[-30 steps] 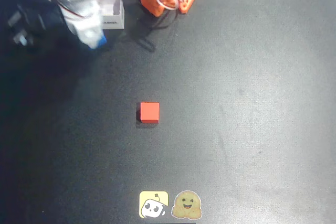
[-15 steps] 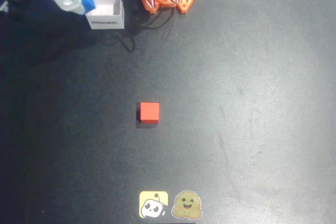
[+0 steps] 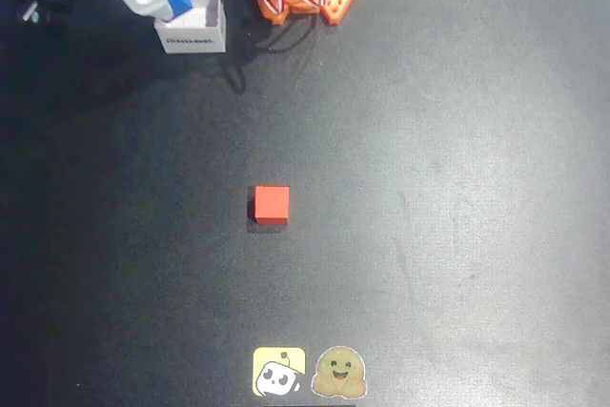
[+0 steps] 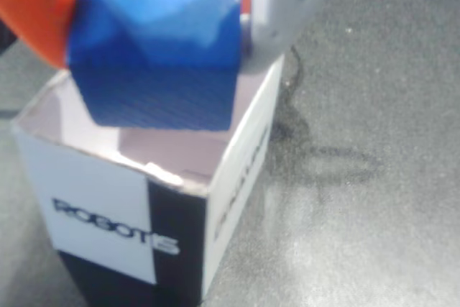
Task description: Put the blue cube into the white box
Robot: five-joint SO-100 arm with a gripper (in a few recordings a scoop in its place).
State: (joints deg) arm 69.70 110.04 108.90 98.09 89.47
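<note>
Two fingers of the gripper (image 4: 154, 5) clamped on the blue cube (image 4: 158, 48) | cube hangs right over the open white box (image 4: 136, 199) | red cube (image 3: 271, 204) sits well away

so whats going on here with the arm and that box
The robot's claw is holding the blue cube right above the open white box at the top left of the overhead view. The cube is not let go yet. A red cube sits alone in the middle of the dark table, untouched.
</note>
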